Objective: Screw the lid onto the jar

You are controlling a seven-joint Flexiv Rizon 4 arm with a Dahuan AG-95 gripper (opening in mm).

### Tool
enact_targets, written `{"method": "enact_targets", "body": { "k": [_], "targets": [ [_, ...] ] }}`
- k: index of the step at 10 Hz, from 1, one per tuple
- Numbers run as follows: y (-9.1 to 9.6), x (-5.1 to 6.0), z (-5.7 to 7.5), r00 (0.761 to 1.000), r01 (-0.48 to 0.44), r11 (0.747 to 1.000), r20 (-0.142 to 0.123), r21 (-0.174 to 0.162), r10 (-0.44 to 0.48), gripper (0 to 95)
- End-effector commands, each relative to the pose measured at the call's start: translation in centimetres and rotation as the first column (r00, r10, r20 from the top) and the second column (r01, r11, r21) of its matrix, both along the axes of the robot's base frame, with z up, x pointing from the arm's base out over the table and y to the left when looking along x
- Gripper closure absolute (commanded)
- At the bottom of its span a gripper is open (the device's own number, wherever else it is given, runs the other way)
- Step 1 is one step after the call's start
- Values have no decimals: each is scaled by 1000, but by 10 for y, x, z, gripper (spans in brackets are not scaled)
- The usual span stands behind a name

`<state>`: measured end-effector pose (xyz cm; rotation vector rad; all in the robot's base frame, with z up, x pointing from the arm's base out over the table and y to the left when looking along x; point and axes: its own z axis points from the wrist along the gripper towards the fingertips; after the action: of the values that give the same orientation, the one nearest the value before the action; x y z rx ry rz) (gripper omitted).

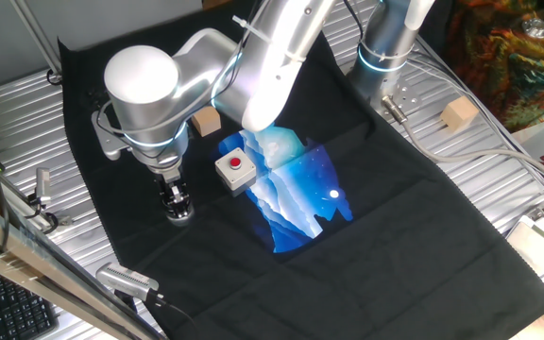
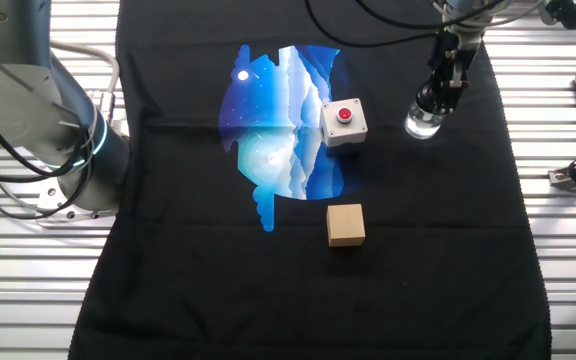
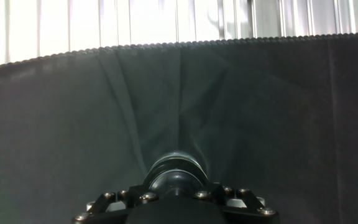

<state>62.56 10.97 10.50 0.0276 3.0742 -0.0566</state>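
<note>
**Black lid directly under the gripper, on the jar**

Clear jar (image 2: 423,122) stands upright on the cloth (image 2: 428,250), at 3 o'clock from the button box (image 2: 344,122). Gripper (image 2: 438,92) points straight down its axis, seemingly clamped on the lid (image 3: 176,169); fingers hidden, thread seating unreadable

One fixed view: we look down from high, oblique, facing arm base. Other fixed view: we're opposite side, steeper. Both share black cloth (image 1: 423,217), red-button box (image 1: 235,170). Hand view: v. close, along fingers, toward cloth edge.
</note>
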Motion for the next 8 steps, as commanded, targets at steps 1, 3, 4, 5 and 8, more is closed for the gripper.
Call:
{"method": "enact_targets", "body": {
  "k": [1,3,4,5,8],
  "targets": [
    [0,0,1,1000,1,1000,0,2,-1,950],
    [0,0,1,1000,2,1000,0,2,-2,950],
    [0,0,1,1000,1,1000,0,3,-1,950],
    [0,0,1,1000,-7,1000,8,7,7,950],
    [2,-1,2,1000,-21,1000,23,18,21,950]
  ]
}}
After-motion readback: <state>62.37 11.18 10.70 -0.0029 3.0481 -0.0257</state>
